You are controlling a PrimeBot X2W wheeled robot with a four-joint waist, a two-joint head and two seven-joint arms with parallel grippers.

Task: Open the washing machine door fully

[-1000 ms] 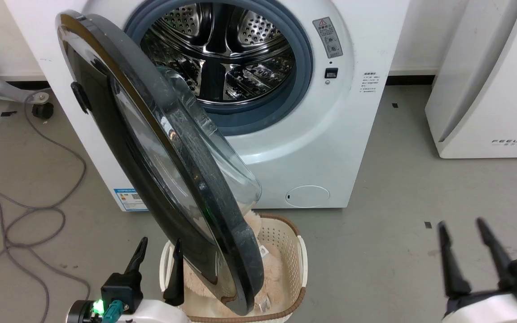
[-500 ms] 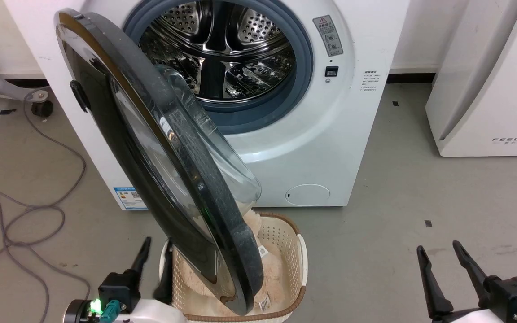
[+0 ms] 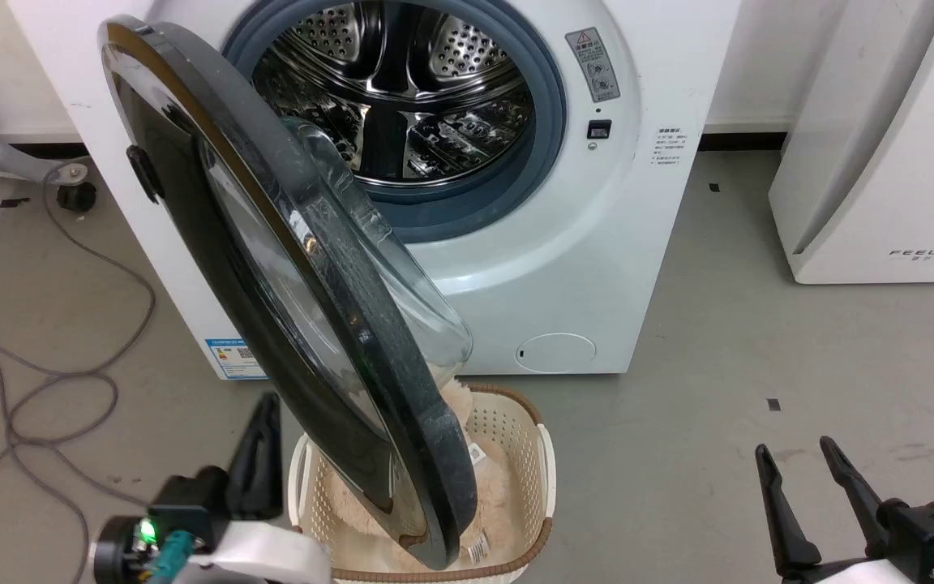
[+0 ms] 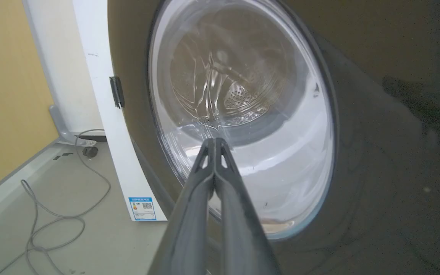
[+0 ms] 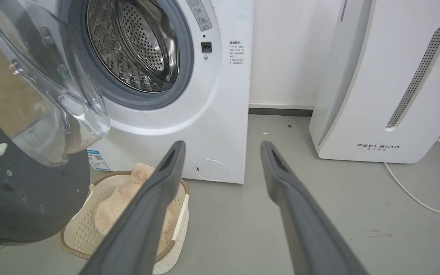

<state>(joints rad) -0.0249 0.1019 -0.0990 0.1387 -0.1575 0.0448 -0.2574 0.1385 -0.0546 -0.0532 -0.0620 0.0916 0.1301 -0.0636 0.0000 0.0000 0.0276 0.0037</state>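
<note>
Nearest us, our left gripper (image 3: 260, 454), fingers pressed together on nothing, points at the outer face of the washing machine door (image 3: 289, 276); whether the tips touch it we cannot tell. Our right gripper (image 3: 795, 454) hangs spread wide over the floor (image 3: 678, 454), well apart. The door stands partly open above a cream basket (image 3: 516, 430) holding something fluffy and beige (image 5: 128, 191), hinged to the washing machine (image 3: 580, 243) behind.

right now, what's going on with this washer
The robot is working on the washing machine door, which stands partly open over a laundry basket. Its left gripper is shut on nothing, fingers aimed at the door's outer face; contact is unclear. The right gripper hangs open off to the side.
</note>
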